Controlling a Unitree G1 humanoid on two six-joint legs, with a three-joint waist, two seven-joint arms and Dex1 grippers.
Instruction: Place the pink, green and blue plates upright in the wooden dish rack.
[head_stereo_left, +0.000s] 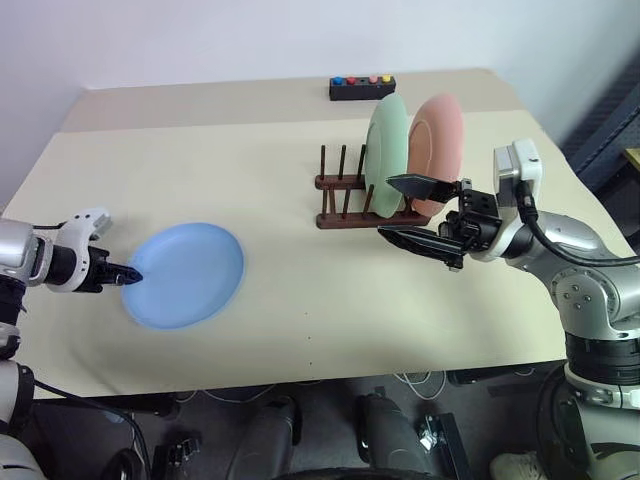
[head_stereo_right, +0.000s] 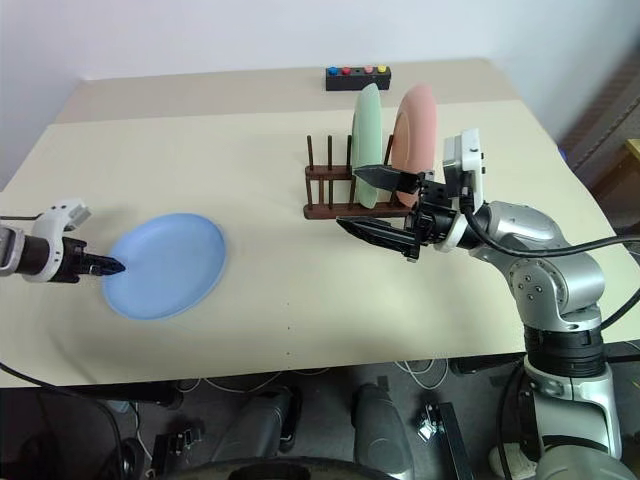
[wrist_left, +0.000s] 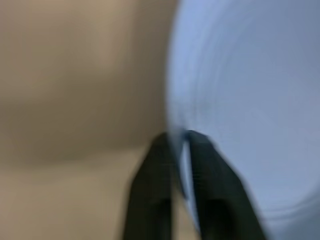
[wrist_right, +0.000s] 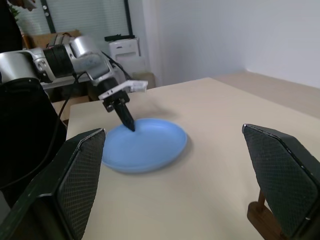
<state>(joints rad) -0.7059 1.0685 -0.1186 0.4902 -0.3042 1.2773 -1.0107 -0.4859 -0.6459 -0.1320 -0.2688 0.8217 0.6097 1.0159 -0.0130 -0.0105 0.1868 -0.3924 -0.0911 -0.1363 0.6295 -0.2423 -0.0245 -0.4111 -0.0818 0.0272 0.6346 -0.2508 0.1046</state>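
Observation:
The blue plate (head_stereo_left: 190, 272) lies flat on the table's left side. My left gripper (head_stereo_left: 133, 277) is at its near-left edge, shut on the rim, which passes between the fingers (wrist_left: 210, 180) in the left wrist view. The green plate (head_stereo_left: 385, 150) and pink plate (head_stereo_left: 442, 140) stand upright, side by side, at the right end of the wooden dish rack (head_stereo_left: 340, 183). My right gripper (head_stereo_left: 387, 206) hovers open just in front of the rack, pointing left, with nothing between its fingers.
A black box with coloured buttons (head_stereo_left: 362, 88) sits at the table's far edge behind the rack. The rack's left pegs (head_stereo_left: 333, 165) stand free. The beige table (head_stereo_left: 300, 320) stretches bare between the blue plate and the rack.

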